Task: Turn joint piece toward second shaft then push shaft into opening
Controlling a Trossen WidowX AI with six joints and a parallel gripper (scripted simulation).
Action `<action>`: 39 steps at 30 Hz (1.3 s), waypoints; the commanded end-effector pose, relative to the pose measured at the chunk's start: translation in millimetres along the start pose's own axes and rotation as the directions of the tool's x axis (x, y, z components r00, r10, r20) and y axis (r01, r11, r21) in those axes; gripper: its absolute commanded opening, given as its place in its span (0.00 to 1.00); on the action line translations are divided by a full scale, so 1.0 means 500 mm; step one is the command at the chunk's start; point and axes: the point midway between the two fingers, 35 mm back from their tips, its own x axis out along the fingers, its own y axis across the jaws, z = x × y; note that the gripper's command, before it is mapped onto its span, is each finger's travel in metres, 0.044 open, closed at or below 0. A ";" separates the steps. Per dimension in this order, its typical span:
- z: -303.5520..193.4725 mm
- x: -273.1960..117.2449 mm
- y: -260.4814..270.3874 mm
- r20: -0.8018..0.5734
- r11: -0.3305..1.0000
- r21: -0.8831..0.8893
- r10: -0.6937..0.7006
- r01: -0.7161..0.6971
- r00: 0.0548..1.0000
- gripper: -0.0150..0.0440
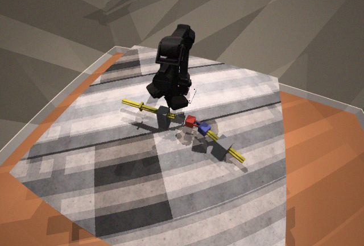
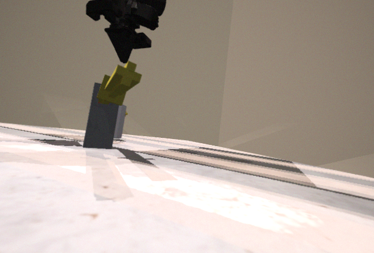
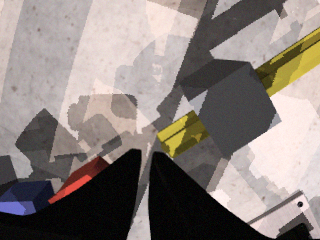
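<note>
The red square joint piece (image 1: 190, 121) (image 3: 82, 177) is hinged to a blue part (image 1: 204, 128) (image 3: 30, 195) on the first yellow shaft (image 1: 211, 135). Its far side faces the second shaft's end across a gap. Its opening is hidden, so exact alignment cannot be told. The second yellow shaft (image 1: 131, 102) (image 2: 122, 81) (image 3: 182, 134) passes through its grey block (image 1: 163, 118) (image 2: 101, 123) (image 3: 237, 107), a short stub showing on the joint's side. My gripper (image 2: 124, 61) (image 3: 146, 160) is shut and empty, above the shafts and touching neither in view. Its fingertips are hidden in the top view.
The first shaft's grey block (image 1: 220, 149) stands at the right in the top view, with a shaft tail (image 1: 236, 155) beyond it. A raised collar (image 1: 141, 106) crosses the second shaft outside its block. A pale plate (image 1: 192, 95) lies near the arm's base. Shadows stripe the table.
</note>
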 end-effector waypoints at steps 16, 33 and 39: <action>0.197 0.109 -0.268 -0.062 0.805 0.583 -0.091 0.110 0.994 0.25; 0.223 0.135 -0.365 -0.084 0.681 0.721 -0.096 0.127 0.992 0.25; 0.222 0.153 -0.367 -0.084 0.681 0.721 -0.096 0.127 0.992 0.25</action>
